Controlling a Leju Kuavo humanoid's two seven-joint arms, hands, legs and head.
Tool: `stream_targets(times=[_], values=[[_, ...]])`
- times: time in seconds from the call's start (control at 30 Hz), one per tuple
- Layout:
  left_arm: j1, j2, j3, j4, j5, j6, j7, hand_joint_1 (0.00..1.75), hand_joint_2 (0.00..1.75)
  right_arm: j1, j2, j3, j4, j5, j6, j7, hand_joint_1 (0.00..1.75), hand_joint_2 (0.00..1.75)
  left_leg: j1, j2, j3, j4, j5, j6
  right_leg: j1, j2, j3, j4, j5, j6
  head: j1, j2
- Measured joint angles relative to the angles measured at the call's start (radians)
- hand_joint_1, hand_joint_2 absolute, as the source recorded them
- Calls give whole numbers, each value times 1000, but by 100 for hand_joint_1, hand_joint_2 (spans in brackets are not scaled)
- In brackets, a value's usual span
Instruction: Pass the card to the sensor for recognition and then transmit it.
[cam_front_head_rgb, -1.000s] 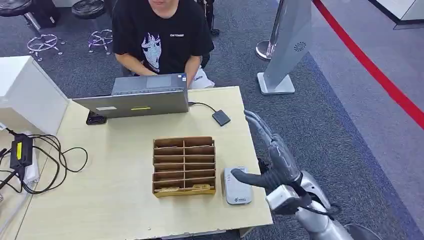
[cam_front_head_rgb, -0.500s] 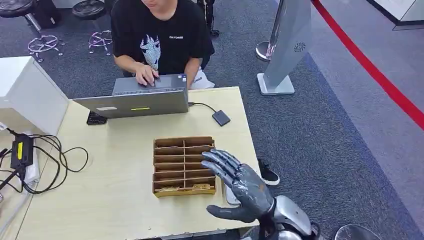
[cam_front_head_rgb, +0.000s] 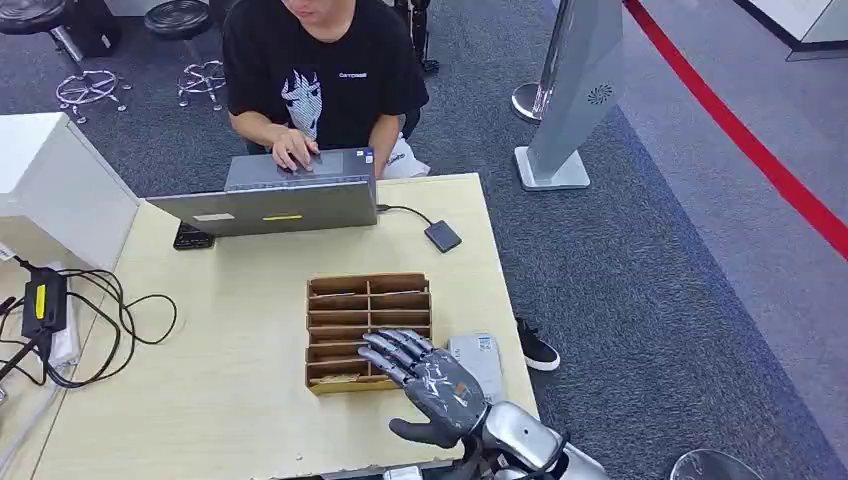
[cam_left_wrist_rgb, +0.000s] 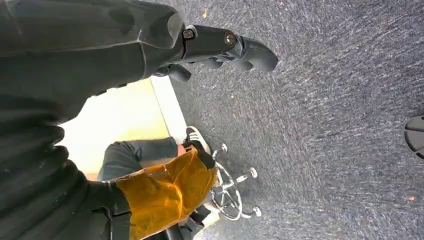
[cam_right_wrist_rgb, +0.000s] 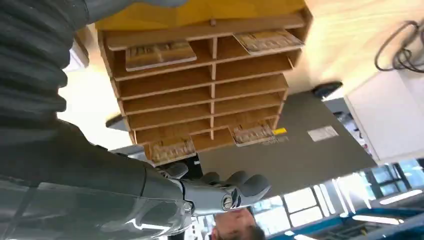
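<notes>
Over the tabletop's near edge, at 6 o'clock, right hand hovers w/ fingers spread, holding nothing, fingertips over the wooden card rack. Cards lie in several rack slots in right wrist view. Grey sensor sits just beside rack at 3 o'clock, partly under the hand. Laptop at 12 o'clock, person typing behind it. Cables at 9 o'clock. Left hand hangs over carpet, fingers open, nothing in it.
</notes>
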Motion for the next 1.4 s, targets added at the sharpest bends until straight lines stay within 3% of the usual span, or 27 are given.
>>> stream_targets(times=[0.27,0.43,0.73,0.77,0.8,0.83,0.87,0.9,1.27,1.4], values=[[0,0,0,0,-2,-1,0,0,175,-20,19,16,77,7,-9,5,0,175,0,0,0,0,0,0,0,0,0,0,0,0,0,0],[0,0,0,0,-4,-1,0,0,175,-34,24,20,121,68,-62,67,0,175,0,0,0,0,0,0,0,0,0,0,0,0,0,0],[0,0,0,0,-7,0,0,0,175,-37,30,-8,174,105,-100,90,2,175,0,0,0,0,0,0,0,0,0,0,0,0,0,0],[0,0,0,0,-7,0,0,0,175,-37,33,-11,178,114,-108,97,52,175,0,0,0,0,0,0,0,0,0,0,0,0,0,0],[0,0,0,0,-8,1,0,0,175,-37,36,-14,182,125,-115,105,93,175,0,0,0,0,0,0,0,0,0,0,0,0,0,0],[0,0,0,0,-8,2,0,0,175,-37,39,-15,186,129,-117,109,93,175,0,0,0,0,0,0,0,0,0,0,0,0,0,0],[0,0,0,0,-8,2,0,0,175,-37,40,-17,189,133,-118,111,164,175,0,0,0,0,0,0,0,0,0,0,0,0,0,0],[0,0,0,0,-8,2,0,0,175,-37,41,-18,191,135,-119,113,173,175,0,0,0,0,0,0,0,0,0,0,0,0,0,0],[0,0,0,0,-12,2,0,0,175,-37,50,-27,215,138,-120,115,168,175,0,0,0,0,0,0,0,0,0,0,0,0,0,0],[0,0,0,0,-12,2,0,0,175,-38,54,-30,217,138,-122,115,175,175,0,0,0,0,0,0,0,0,0,0,0,0,0,0]])
